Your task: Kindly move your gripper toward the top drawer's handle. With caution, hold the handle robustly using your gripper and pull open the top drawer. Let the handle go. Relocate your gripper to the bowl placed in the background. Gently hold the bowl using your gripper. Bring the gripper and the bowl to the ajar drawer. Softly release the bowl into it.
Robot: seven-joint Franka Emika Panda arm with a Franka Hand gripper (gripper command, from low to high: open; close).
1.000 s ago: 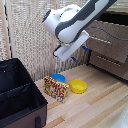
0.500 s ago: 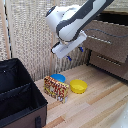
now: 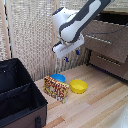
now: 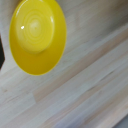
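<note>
The glossy white robot arm reaches in from the exterior view's upper right, wrist bent downward, its gripper hanging in mid-air with blue-tipped fingers pointing down; they are parted wide.

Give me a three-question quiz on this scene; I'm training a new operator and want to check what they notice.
1. True or false: the gripper holds the blue bowl.
2. Which thing fills most of the wrist view? A) the yellow bowl B) a black case C) a handle
3. Fill in: in the exterior view, the patterned box stands in front of the ____ bowl.

Key: 1. False; it hangs in the air above the bowls with nothing between its fingers. 2. A. 3. blue.
</note>
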